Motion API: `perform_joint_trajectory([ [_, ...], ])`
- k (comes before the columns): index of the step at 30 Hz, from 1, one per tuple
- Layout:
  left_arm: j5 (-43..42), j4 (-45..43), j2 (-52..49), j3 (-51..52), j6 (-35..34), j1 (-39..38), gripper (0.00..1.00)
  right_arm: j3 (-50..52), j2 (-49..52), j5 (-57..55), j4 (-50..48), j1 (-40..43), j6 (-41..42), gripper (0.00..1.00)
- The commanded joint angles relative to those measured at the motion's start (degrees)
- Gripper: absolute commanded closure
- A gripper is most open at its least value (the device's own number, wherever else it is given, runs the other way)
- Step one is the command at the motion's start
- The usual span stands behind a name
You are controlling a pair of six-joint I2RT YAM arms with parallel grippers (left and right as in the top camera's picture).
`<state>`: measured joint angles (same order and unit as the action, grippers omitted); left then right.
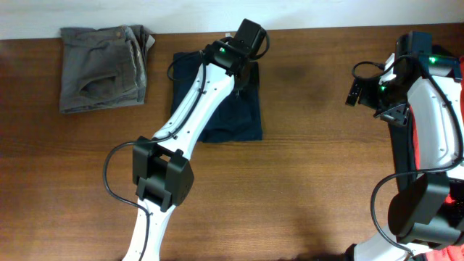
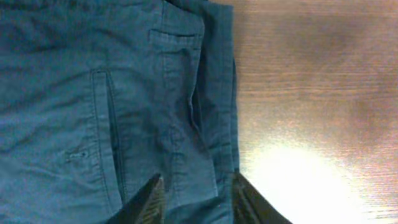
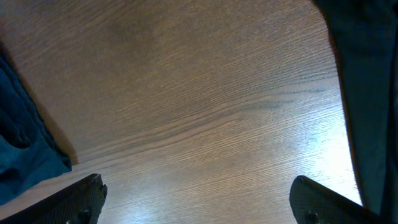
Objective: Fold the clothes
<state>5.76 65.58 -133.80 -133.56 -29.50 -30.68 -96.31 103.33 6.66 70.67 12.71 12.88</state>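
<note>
The navy blue garment (image 1: 235,116) lies folded flat at the table's back centre. My left arm reaches across it. My left gripper (image 1: 245,72) is well above the garment's right edge near the far end. In the left wrist view its fingers (image 2: 198,202) stand partly apart with flat navy fabric (image 2: 93,93), a pocket and seams between them, not pinched. My right gripper (image 1: 357,90) is open and empty over bare wood (image 3: 196,199). The grey-olive trousers (image 1: 101,69) lie folded at the back left. A red garment (image 1: 422,148) shows at the right edge.
The wooden table (image 1: 312,167) stretches between the two arms. In the right wrist view a corner of blue fabric (image 3: 22,149) shows at the left and a dark cloth (image 3: 367,93) along the right edge. The right arm's base stands at the front right.
</note>
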Motion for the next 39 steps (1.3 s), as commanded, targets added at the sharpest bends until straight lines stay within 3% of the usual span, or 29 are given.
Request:
perform_joint_trajectory([
  [1, 0.0, 2.6, -1.2, -0.3, 1.4, 1.9, 0.63, -0.3, -0.3, -0.7, 0.1, 0.2, -0.5, 0.01],
  [7, 0.0, 6.9, -3.5, -0.3, 5.5, 2.8, 0.42, -0.3, -0.3, -0.7, 0.1, 0.2, -0.4, 0.01],
  [10, -0.6, 7.4, -6.6, -0.3, 6.8, 1.5, 0.39, -0.3, -0.3, -0.8, 0.1, 0.2, -0.4, 0.01],
  [39, 0.1, -0.4, -13.2, -0.3, 1.9, -1.9, 0.38, -0.3, -0.3, -0.7, 0.1, 0.2, -0.5, 0.01],
])
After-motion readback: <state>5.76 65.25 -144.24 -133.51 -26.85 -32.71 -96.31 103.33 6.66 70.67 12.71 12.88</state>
